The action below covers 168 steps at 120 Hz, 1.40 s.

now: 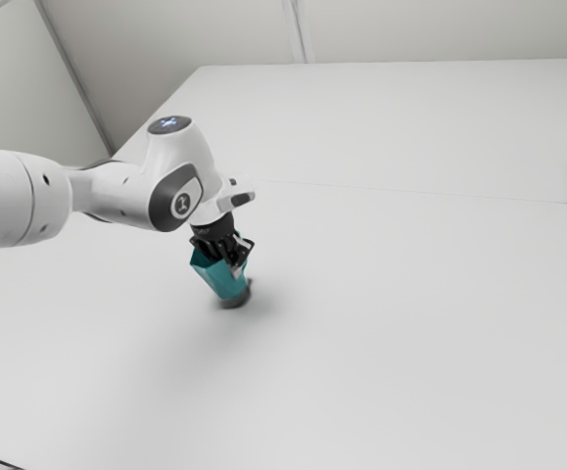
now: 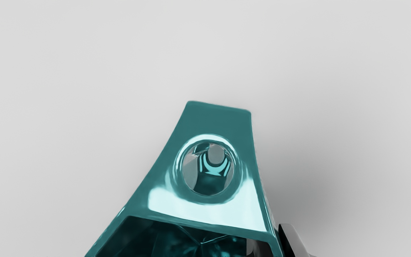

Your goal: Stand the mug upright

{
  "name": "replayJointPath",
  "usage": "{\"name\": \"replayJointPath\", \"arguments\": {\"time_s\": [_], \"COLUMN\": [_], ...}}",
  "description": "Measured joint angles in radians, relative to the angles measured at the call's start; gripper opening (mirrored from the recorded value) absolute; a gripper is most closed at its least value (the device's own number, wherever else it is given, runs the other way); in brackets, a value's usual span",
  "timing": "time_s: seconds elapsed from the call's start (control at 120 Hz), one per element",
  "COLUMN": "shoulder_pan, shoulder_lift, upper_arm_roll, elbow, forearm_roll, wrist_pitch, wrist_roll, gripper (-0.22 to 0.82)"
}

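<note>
Pinching the teal mug point(image 1: 222, 281) by its wall, one finger point(image 2: 293, 242) outside: black gripper point(image 1: 230, 261) | Mug leaning mouth-up, well inside the white table's point(image 1: 410, 323) far edge, base contact unclear | Risk: off-center grip possibly letting it swivel; releasing mid-lean likely toppling it

The site resembles a laboratory or test room; its exact type cannot be confirmed. In the exterior view, a robot arm point(image 1: 117, 191) enters from 9 o'clock over a broad white work surface point(image 1: 410, 333) that extends to 6 o'clock. A plain, pale wall point(image 1: 440, 29) stands at 1 o'clock, with a vertical strip point(image 1: 300, 29) at 12 o'clock.
</note>
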Motion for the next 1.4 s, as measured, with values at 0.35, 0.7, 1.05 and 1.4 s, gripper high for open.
{"name": "replayJointPath", "arguments": {"time_s": [0.35, 0.7, 1.05, 1.4], "shoulder_pan": [0.002, 0.008, 0.072, 0.105], "shoulder_lift": [0.013, -0.074, -0.104, -0.209], "upper_arm_roll": [-0.001, 0.001, 0.047, 0.077], "elbow": [0.003, 0.074, 0.28, 0.357], "forearm_roll": [-0.016, -0.007, 0.027, 0.125], "wrist_pitch": [0.001, -0.029, -0.191, -0.361], "wrist_roll": [-0.016, -0.016, 0.042, 0.102], "gripper": [-0.01, 0.35, 0.54, 0.58]}}
